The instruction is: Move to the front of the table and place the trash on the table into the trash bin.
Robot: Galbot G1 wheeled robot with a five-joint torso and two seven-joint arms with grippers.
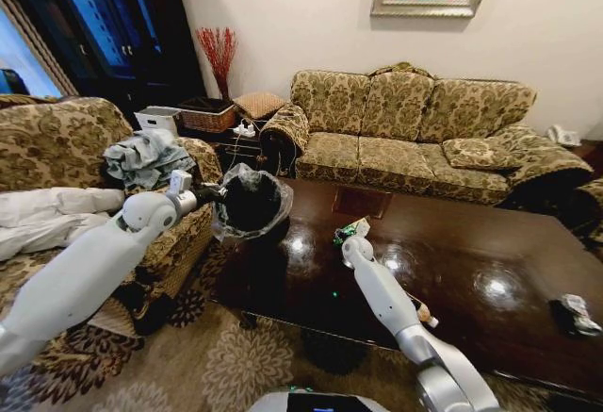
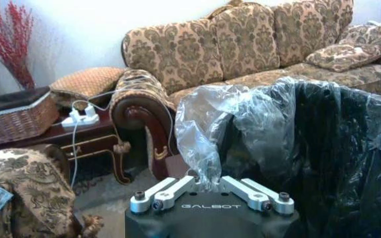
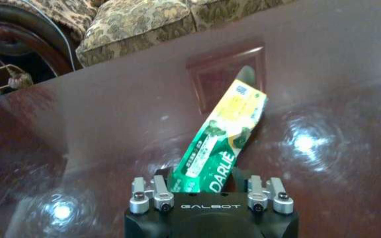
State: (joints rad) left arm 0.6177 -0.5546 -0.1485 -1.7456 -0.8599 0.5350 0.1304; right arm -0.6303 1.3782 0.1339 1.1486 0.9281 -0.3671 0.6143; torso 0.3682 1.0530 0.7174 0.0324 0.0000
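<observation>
Your right gripper [image 3: 210,191] is closing on the green wrapper [image 3: 220,144] on the table [image 1: 452,271]; your left gripper [image 2: 210,191] pinches the trash bin [image 1: 250,203] liner.

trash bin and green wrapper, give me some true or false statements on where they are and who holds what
1. The left pincer grips the trash bin by its clear plastic liner. True.
2. The right pincer holds a red can. False: it is closing on the green wrapper.
3. The trash bin stands in the middle of the table. False: it is at the table's left end, held by the left arm.
4. The green wrapper is already inside the bin. False: it is on the tabletop, apart from the bin.
5. A sofa stands behind the table. True.
</observation>
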